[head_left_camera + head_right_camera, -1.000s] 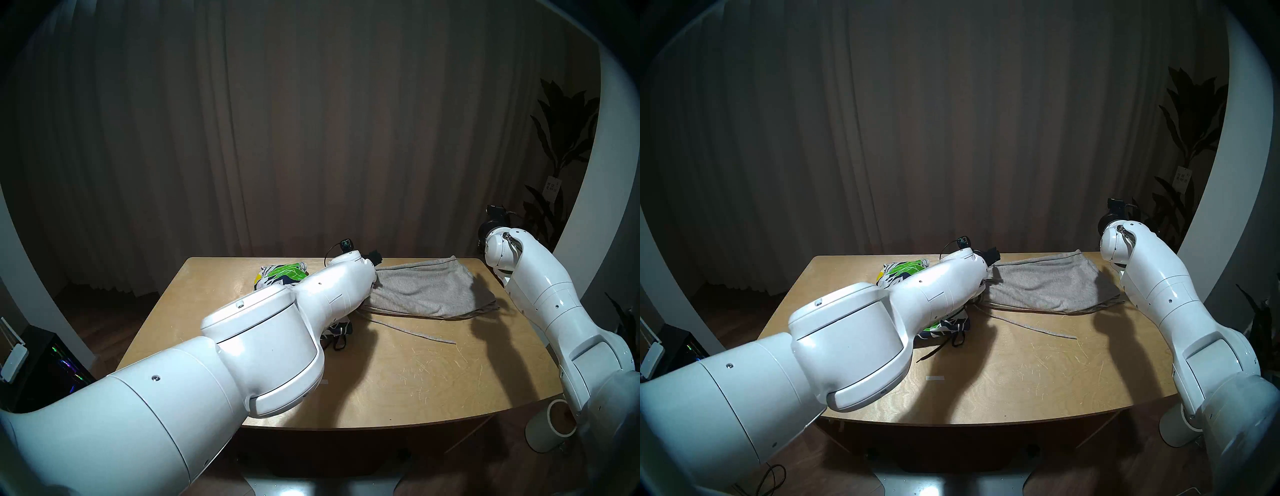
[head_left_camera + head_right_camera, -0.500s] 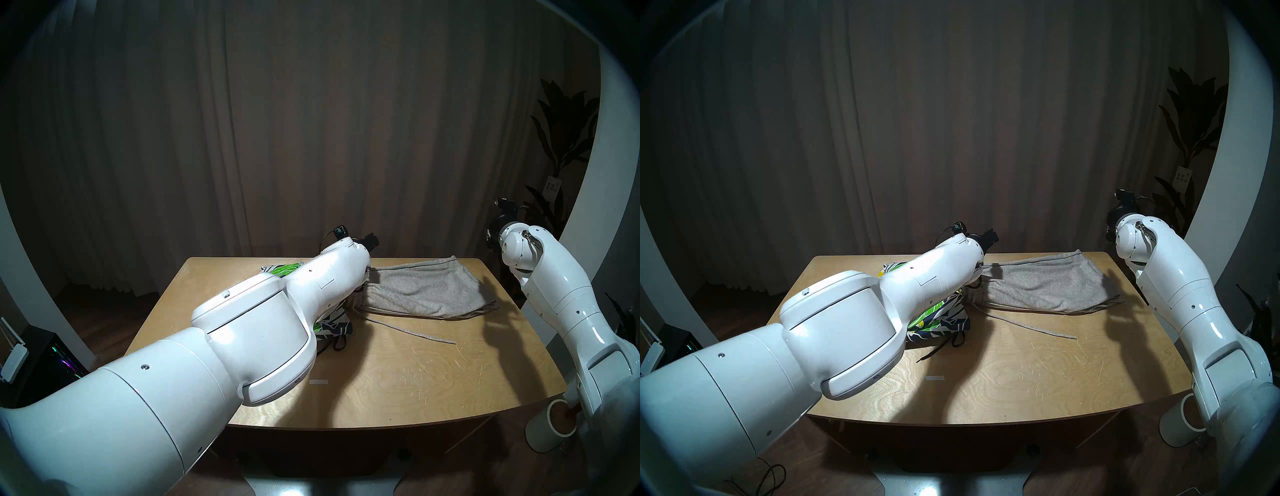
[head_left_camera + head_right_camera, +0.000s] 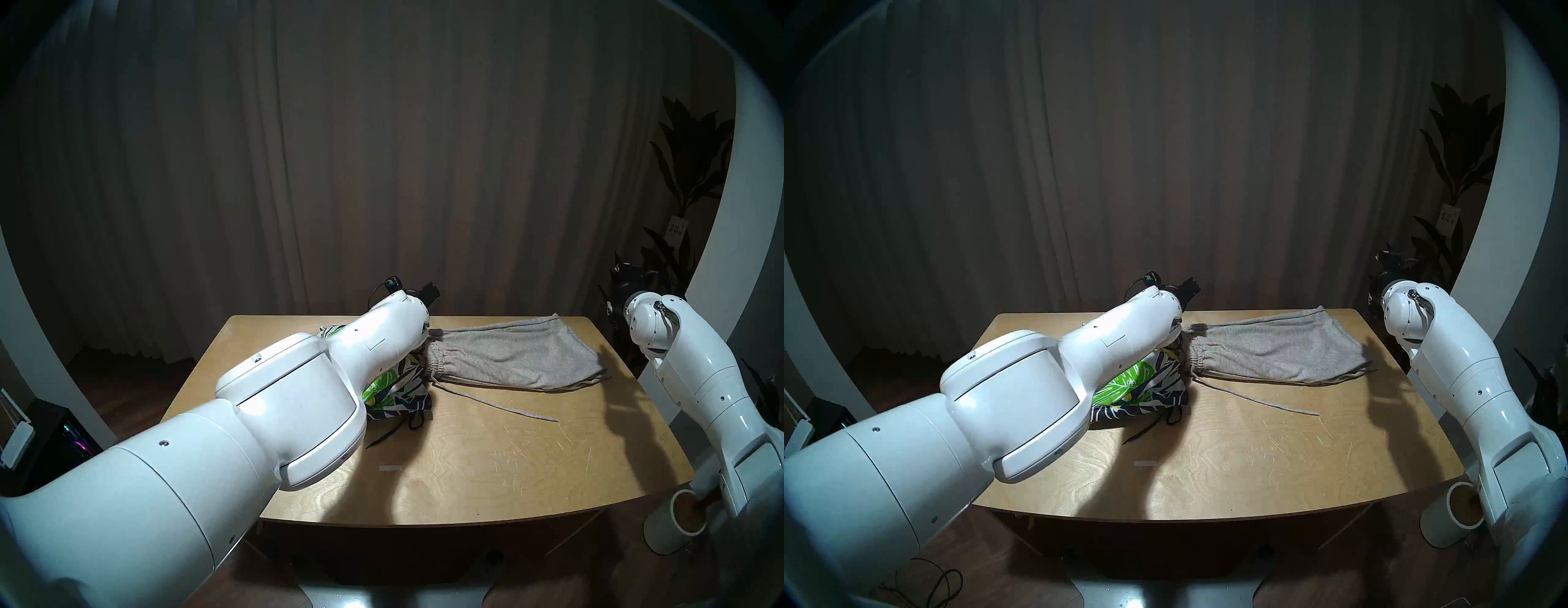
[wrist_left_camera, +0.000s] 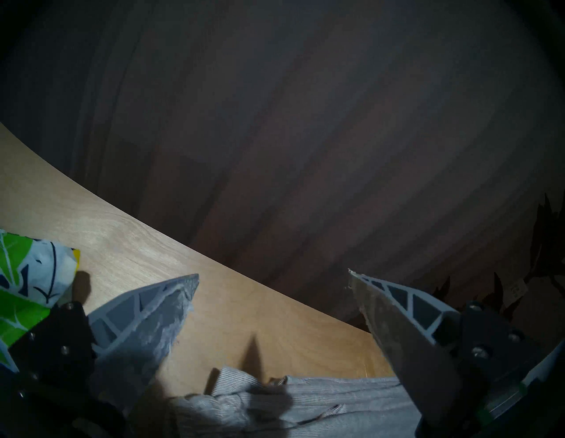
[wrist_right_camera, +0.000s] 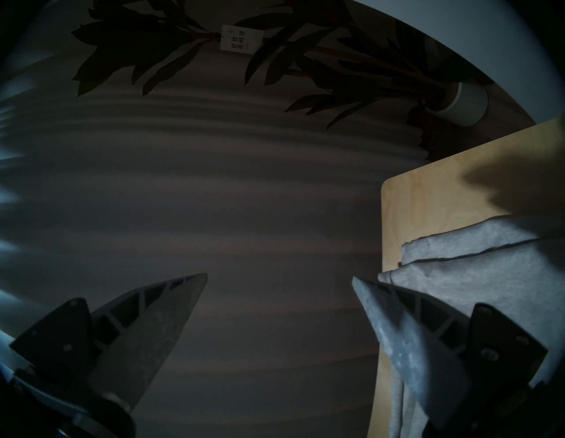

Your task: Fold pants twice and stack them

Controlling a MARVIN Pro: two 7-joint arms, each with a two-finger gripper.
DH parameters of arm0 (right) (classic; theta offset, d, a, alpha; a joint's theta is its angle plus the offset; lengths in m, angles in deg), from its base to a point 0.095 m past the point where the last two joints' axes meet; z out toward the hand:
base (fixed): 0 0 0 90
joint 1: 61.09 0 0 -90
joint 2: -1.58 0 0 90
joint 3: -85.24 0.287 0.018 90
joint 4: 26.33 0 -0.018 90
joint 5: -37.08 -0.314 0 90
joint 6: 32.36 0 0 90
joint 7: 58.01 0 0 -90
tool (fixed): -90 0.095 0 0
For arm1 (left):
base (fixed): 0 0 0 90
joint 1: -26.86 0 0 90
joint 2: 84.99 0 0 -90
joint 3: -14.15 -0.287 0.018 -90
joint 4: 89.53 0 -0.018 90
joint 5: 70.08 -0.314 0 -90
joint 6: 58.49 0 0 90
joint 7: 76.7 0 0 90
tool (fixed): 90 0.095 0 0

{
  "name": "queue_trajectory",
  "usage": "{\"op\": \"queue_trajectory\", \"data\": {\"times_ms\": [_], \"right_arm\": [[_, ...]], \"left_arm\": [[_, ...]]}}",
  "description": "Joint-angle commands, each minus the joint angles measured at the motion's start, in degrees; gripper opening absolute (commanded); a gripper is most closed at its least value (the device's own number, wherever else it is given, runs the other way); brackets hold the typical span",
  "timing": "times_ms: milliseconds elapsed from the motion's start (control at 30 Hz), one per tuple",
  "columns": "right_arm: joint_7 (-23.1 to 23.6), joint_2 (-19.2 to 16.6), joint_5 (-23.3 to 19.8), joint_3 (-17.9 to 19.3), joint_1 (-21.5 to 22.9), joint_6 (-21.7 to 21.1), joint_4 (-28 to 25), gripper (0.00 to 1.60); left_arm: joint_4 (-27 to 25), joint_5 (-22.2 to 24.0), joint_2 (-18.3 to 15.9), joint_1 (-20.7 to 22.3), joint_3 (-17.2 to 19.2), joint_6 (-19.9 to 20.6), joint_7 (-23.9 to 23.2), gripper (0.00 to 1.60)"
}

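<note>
The light-grey shorts [image 3: 509,356] lie flat across the table's far right, with the elastic waist toward the middle and a drawstring [image 3: 509,405] trailing forward. The leaf-print shorts [image 3: 399,390] lie bunched just left of them, partly under my left arm. My left gripper [image 4: 273,273] is open and empty, raised over the far table edge above the grey waistband [image 4: 305,397]; the leaf print [image 4: 27,275] shows at its left. My right gripper [image 5: 279,276] is open and empty, off the table's far right corner beside the grey leg hems [image 5: 489,275].
The wooden table [image 3: 488,467] has a small white tape strip [image 3: 389,468] near the front. A white cylinder [image 3: 674,522] stands on the floor at right. A plant [image 3: 687,178] and curtain stand behind. A dark lit box [image 3: 63,437] is at left.
My left arm has swung left and risen, uncovering the grey waistband and more leaf print. My right arm has drawn back to the right, off the table. Both grippers stayed open.
</note>
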State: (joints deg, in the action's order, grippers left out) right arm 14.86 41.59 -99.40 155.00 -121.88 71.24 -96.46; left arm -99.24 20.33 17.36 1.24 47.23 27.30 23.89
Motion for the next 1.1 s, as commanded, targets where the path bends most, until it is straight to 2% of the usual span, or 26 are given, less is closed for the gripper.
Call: {"op": "queue_trajectory", "data": {"times_ms": [0,600,1067], "right_arm": [[0.1,-3.0,-0.6,0.6,-3.0,-1.7,-1.8,1.6],[0.9,-6.7,-3.5,1.4,-8.1,-7.3,-6.9,1.6],[1.8,-10.1,-5.5,2.9,-11.1,-11.6,-11.5,1.6]], "left_arm": [[0.3,0.1,-3.3,1.3,0.4,-1.2,-1.1,1.6],[1.0,1.4,-8.7,0.7,1.7,-2.7,-3.2,1.6],[0.4,2.0,-11.3,0.3,2.5,-3.7,-5.7,1.6]]}}
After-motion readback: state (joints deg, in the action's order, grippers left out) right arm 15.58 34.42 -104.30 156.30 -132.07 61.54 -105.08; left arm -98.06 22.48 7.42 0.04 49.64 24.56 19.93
